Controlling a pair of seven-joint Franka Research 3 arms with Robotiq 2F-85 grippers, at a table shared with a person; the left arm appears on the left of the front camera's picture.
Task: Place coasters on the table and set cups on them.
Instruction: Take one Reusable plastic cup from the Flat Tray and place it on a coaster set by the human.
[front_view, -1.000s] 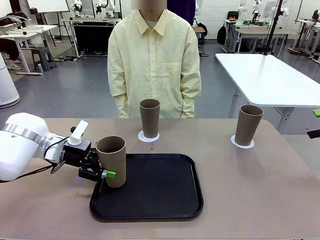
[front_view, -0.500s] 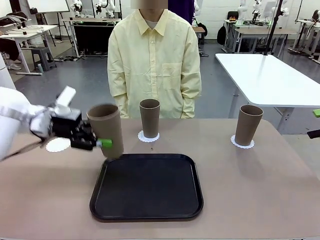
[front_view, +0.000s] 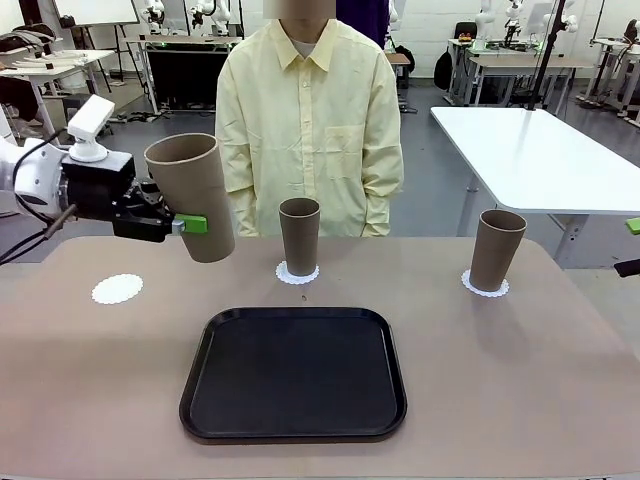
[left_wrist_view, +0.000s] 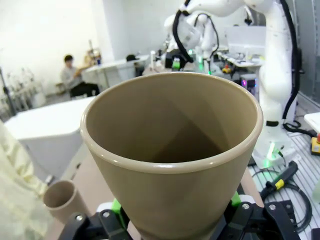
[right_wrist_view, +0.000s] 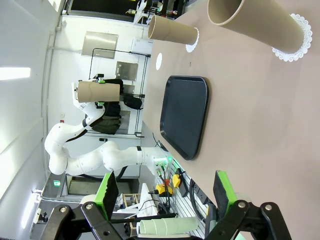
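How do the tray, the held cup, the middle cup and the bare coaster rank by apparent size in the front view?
1. Tray, by far the largest.
2. Held cup, in the left gripper; it is lifted nearer the camera, so its lead is unsure.
3. Middle cup.
4. Bare coaster.

no readable text, no labels, no brands, no numbers, no signs
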